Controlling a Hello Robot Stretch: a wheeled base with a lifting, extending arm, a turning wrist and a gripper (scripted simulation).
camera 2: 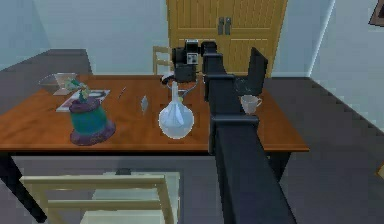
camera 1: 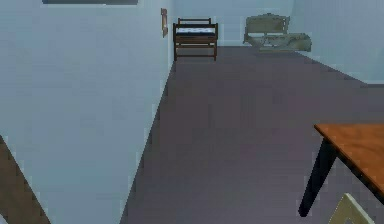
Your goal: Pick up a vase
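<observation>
In the arm side view the clear round-bellied glass vase (camera 2: 175, 118) stands upright near the middle of the brown wooden worktop (camera 2: 40, 125), close to the dark gripper (camera 2: 180, 72), whose state and load I cannot tell. The forward view offers 1 worktop corner and a distant dark slatted rack (camera 1: 195, 38).

Dark square-sectioned arm (camera 2: 238, 160), stepped telescoping segments, matte black

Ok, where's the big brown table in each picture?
Forward view: the table pokes in at the lower right, just one corner and a dark leg.
Arm side view: the table stretches across the left and middle, with a clear glass vase standing on it.
Shared landmark: the pale chair at the table's near edge.
</observation>
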